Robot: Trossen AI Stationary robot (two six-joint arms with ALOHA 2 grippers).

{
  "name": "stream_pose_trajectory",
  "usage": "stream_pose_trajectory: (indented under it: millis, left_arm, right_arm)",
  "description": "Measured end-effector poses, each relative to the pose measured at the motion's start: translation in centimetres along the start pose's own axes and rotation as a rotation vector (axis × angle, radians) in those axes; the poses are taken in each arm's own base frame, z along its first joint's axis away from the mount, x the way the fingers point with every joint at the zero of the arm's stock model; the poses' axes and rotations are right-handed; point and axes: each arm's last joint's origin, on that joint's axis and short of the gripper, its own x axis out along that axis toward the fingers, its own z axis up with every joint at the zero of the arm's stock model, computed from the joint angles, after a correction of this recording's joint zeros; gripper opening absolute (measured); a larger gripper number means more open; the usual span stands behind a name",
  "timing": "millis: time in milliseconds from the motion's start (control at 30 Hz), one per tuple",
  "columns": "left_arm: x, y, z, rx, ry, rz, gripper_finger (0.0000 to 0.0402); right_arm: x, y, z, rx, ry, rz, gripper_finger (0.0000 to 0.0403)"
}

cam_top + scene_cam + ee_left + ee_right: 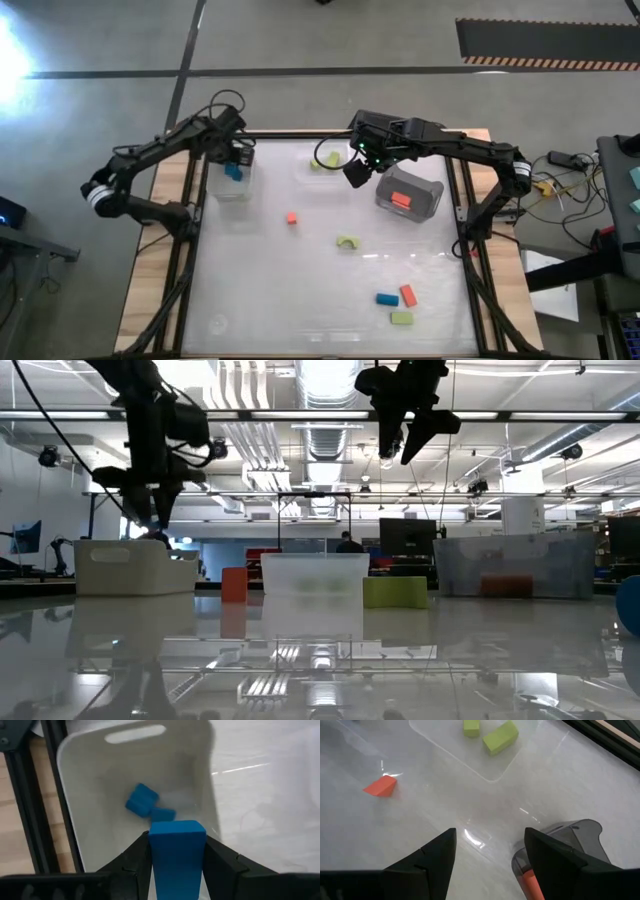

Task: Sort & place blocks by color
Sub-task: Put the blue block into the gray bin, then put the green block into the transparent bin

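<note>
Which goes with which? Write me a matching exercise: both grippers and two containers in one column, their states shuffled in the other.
Column one:
1. left gripper
2. right gripper
3. grey bin
4. clear tray

Column two:
A. holds green blocks
B. shut on a blue block above the white bin
C. holds a red block
D. open and empty, above the table

Pairs: 1-B, 2-D, 3-C, 4-A

White bin (pixel 228 183), clear tray (pixel 318 160) and grey bin (pixel 408 195) are set along the table (pixel 260 290)'s far edge.
</note>
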Motion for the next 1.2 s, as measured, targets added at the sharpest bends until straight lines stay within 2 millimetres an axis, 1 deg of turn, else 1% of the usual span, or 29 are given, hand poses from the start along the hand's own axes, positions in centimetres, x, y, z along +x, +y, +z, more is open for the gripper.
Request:
stream_pose_trajectory:
  millis: [133, 233, 400, 533, 633, 767, 833, 1200]
  left_arm:
    - [1.6, 0.3, 1.0, 0.010, 0.040, 0.026, 0.0119]
    - [2.8, 0.3, 1.4, 0.027, 0.080, 0.049, 0.0119]
    - [4.3, 0.1, 1.4, 0.045, 0.159, 0.090, 0.0119]
    - [5.0, 0.1, 1.2, 0.053, 0.207, 0.115, 0.0119]
    - [5.1, 0.1, 1.2, 0.050, 0.209, 0.117, 0.0123]
    - [5.0, 0.1, 1.2, 0.045, 0.194, 0.131, 0.0149]
    - [4.9, 0.2, 1.2, 0.045, 0.189, 0.134, 0.0155]
    - [4.8, 0.3, 1.1, 0.046, 0.198, 0.140, 0.0162]
  right_arm:
    - [0.0, 0.0, 0.0, 0.000, -0.002, 0.001, 0.0224]
    - [0.0, 0.0, 0.0, 0.000, -0.002, 0.001, 0.0224]
    - [0.0, 0.0, 0.0, 0.000, -0.002, 0.001, 0.0224]
    - [0.0, 0.0, 0.0, 0.000, -0.002, 0.001, 0.0224]
    - [0.0, 0.0, 0.0, 0.000, -0.002, 0.001, 0.0224]
    - [0.0, 0.0, 0.0, -0.003, -0.002, 0.001, 0.0224]
    - [0.0, 0.0, 0.0, -0.004, -0.002, 0.001, 0.0224]
    - [0.0, 0.0, 0.0, -0.004, -0.002, 0.001, 0.0224]
